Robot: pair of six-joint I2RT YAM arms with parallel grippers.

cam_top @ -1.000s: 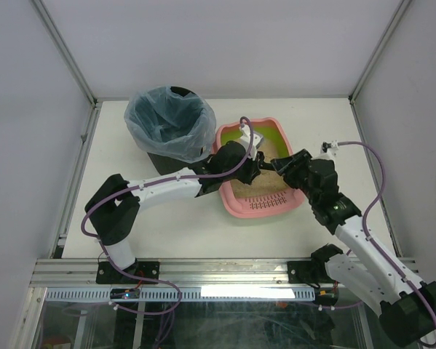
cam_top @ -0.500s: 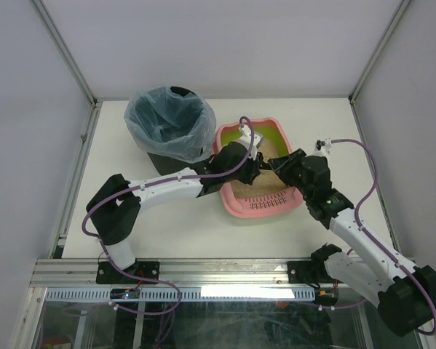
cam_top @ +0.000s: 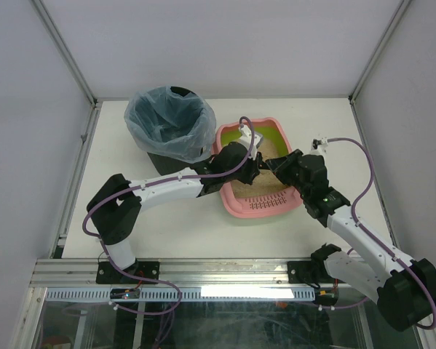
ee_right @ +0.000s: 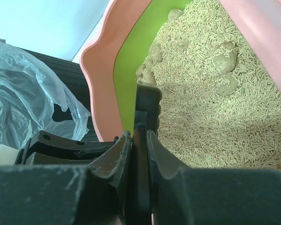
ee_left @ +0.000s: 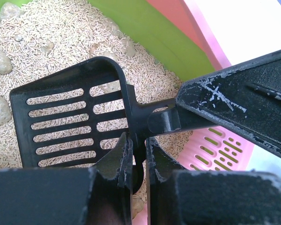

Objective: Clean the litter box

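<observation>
The litter box (cam_top: 264, 206) lies flat on the table (cam_top: 174, 225) just beside the black bin (cam_top: 170, 127), on the side of the bin toward the right arm. Its far corner comes close to the bin's blue bag, and we cannot tell whether the two touch. Its long axis runs from the end nearer the bin to the end away from it, and the pink slotted ledge is at the end pointing away from the bin, toward the arm bases. The lime-green inner wall rises at the bin end.

We judge the tray to be stiff, smooth plastic, made fairly heavy by its load of tan pellet litter and grey clumps (ee_right: 227, 54). It would probably slide on the table if pushed. If it has to be steadied or moved, we would grip the pink outer rim or the slotted ledge and keep it level, because the loose pellets would spill easily.

The black slotted scoop (ee_left: 74, 122) hangs over the litter at the bin end. The left pincer (ee_left: 138, 140) is closed tight on the scoop where the handle joins the bowl. The right pincer (ee_right: 139, 136) is also fully closed, clamping the thin handle edge-on.
</observation>
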